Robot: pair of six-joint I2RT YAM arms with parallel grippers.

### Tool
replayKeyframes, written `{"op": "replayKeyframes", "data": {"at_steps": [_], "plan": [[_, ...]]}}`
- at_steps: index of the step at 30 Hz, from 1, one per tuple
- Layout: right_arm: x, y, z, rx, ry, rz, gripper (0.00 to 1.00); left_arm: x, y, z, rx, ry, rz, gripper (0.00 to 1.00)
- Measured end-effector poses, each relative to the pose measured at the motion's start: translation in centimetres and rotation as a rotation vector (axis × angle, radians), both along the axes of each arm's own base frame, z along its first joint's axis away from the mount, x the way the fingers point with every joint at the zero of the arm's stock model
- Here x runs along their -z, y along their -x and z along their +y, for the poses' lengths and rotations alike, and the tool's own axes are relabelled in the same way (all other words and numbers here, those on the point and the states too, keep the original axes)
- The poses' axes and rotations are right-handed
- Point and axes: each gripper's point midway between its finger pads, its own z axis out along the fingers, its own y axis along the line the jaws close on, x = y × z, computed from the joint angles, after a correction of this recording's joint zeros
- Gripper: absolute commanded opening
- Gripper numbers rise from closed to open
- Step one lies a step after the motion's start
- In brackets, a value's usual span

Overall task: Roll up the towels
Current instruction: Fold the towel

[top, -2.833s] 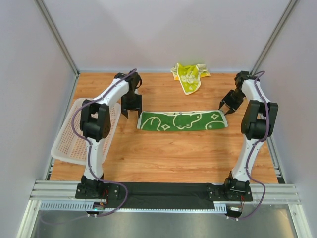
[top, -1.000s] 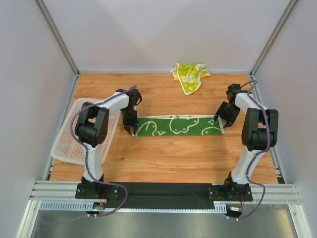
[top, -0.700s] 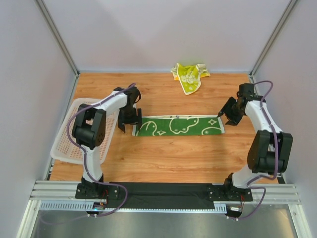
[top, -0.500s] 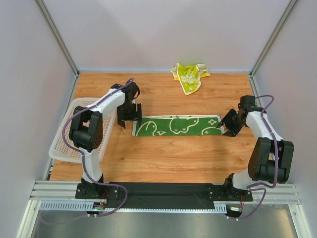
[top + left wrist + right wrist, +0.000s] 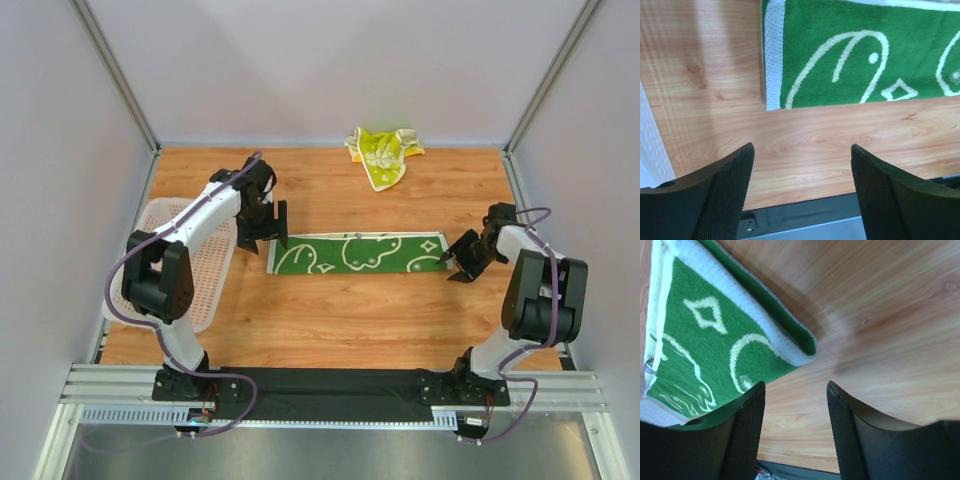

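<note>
A green towel [image 5: 358, 252] with white outline drawings lies flat as a long strip on the table. It also shows in the left wrist view [image 5: 865, 55] and the right wrist view [image 5: 700, 345], where its right end lifts slightly. My left gripper [image 5: 262, 235] is open and empty, just beyond the towel's left end. My right gripper [image 5: 455, 265] is open and empty, beside the towel's right end. A second, yellow-green towel [image 5: 382, 152] lies crumpled at the back of the table.
A white mesh basket [image 5: 165, 262] sits at the left edge of the table, partly under my left arm. Metal frame posts and grey walls enclose the table. A black bar runs along the near edge [image 5: 340, 382].
Both grippers pulled the towel nearer and straight, then let go. My left gripper has lifted off the left end; my right gripper moved out to the right and nearer, beside the right end.
</note>
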Motion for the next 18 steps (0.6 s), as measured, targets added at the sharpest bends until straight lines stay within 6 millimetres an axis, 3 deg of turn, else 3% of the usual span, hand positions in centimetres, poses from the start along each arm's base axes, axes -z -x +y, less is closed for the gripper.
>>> {"op": "replayKeyframes", "data": {"at_steps": [7,12,18], "plan": [[0.9,-1.0,-0.7,0.016,0.005,0.012,0.47,1.0,1.3,0.2,0.004,0.001,0.042,0.83],[1.0,-2.2,-1.6,0.029,0.022,-0.006,0.42,0.9,1.3,0.1,0.005,0.006,0.04,0.83],[1.6,-2.3,-2.1,0.041,0.027,0.006,0.35,0.9,1.3,0.1,0.007,0.005,0.04,0.83]]}}
